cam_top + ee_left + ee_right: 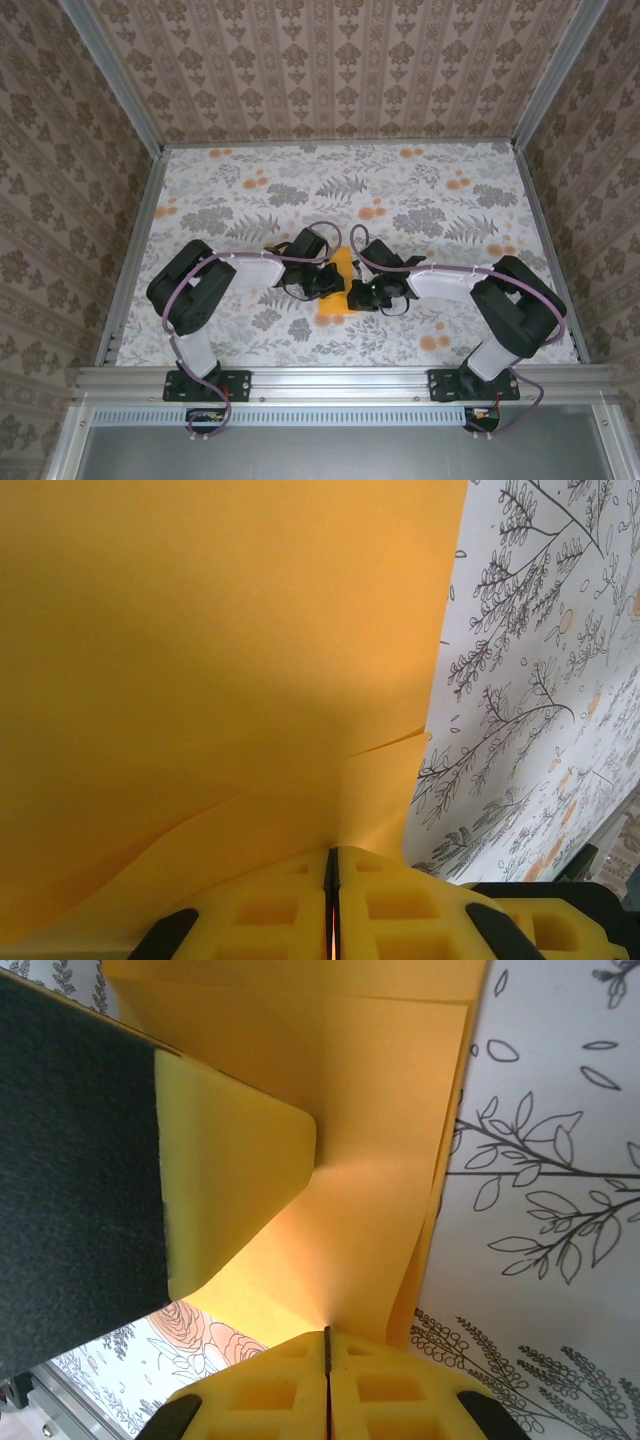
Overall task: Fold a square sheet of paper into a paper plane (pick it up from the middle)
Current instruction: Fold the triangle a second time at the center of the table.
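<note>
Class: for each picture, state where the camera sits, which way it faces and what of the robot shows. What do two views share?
Top external: fixed above and behind the bases, facing down at the floral tablecloth; both arms show, left gripper and right gripper meeting at the thin orange-yellow paper sheet.
Left wrist: on the left arm, facing along its shut yellow fingers at the paper.
Right wrist: likewise on the right arm; the left gripper's pad shows too.
Shared: both wrist views see the pinched paper.

Folded orange-yellow sheet of paper (334,305); narrow, layered
</note>
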You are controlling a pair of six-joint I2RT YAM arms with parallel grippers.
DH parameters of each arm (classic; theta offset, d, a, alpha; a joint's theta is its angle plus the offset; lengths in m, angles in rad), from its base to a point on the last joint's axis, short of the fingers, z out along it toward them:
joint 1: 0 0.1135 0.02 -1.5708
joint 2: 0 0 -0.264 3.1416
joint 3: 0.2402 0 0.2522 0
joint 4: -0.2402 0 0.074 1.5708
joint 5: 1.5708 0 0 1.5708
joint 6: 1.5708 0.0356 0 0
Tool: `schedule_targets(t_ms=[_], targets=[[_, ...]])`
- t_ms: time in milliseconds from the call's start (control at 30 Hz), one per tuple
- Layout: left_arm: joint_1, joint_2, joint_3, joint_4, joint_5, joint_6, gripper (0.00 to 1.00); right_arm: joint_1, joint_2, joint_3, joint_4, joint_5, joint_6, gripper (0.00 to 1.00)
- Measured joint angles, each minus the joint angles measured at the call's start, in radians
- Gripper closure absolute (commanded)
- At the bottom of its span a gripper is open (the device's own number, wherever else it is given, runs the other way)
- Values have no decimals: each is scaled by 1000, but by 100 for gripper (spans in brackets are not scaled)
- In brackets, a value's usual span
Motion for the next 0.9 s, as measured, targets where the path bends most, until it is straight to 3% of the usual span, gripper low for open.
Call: schedule_targets(t_ms=[267, 600, 900], targets=[[0, 0, 0, -1, -2, 0, 88, -2, -24, -59, 47, 3, 0, 92], [0, 0, 0, -1, -2, 0, 88, -5, -170, -90, -16, 0, 1, 92], [0, 0, 0, -1, -2, 0, 88, -5, -53, -21, 53, -1, 24, 95]])
